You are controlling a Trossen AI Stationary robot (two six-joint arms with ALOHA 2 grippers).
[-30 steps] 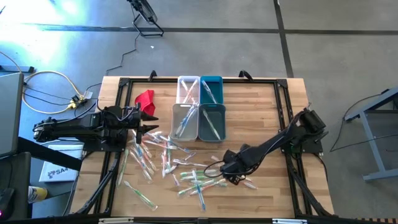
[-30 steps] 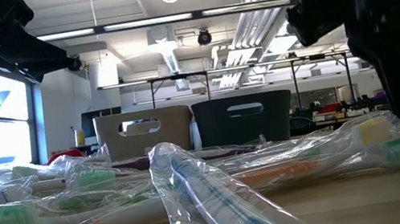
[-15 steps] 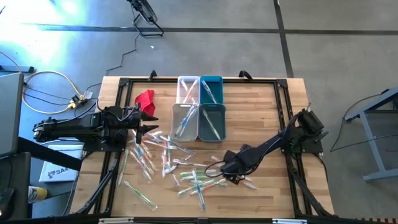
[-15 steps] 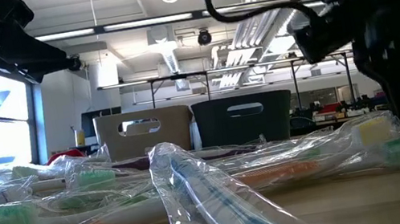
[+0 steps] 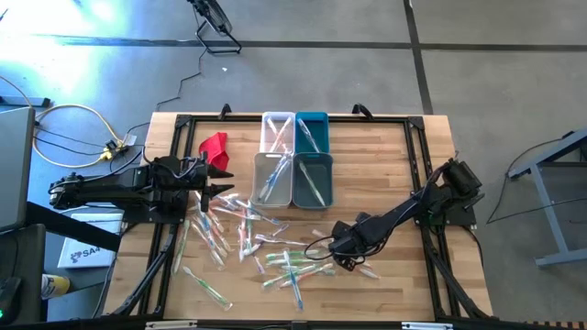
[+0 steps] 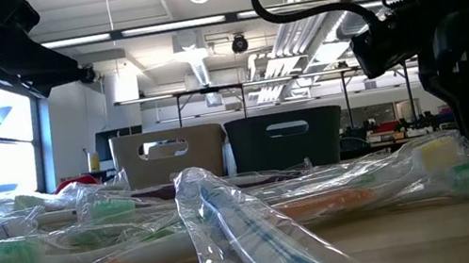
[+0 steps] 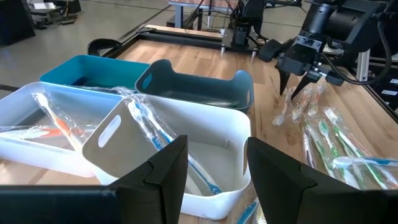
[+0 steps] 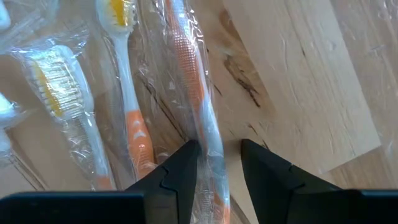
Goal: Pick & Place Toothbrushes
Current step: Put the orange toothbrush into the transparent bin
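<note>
Toothbrushes [image 5: 275, 252] in clear wrappers lie scattered across the near half of the table [image 5: 385, 165], most of them between the two grippers, with several more already inside the four bins [image 5: 293, 158]. The right gripper [image 8: 217, 158] is down in the pile's right end, pointing at the wood; an orange brush [image 8: 198, 118] in its wrapper runs between its two fingers, which stand a little apart on either side of it, the left-hand finger [image 8: 180, 168] against the wrapper. Whether the brush is actually pinched cannot be told. A second orange-and-white brush [image 8: 127, 93] lies just beside that finger, and a yellow-bristled one [image 8: 59, 93] further out. The left gripper [image 7: 214, 174] hovers off the table with jaws parted and nothing between them, directly before the white bin [image 7: 180, 149], which holds a blue brush [image 7: 152, 127]. Beyond it stands the dark teal bin [image 7: 199, 87]. A red cloth [image 5: 215, 147] lies just beside the left gripper, away from the pile.
</note>
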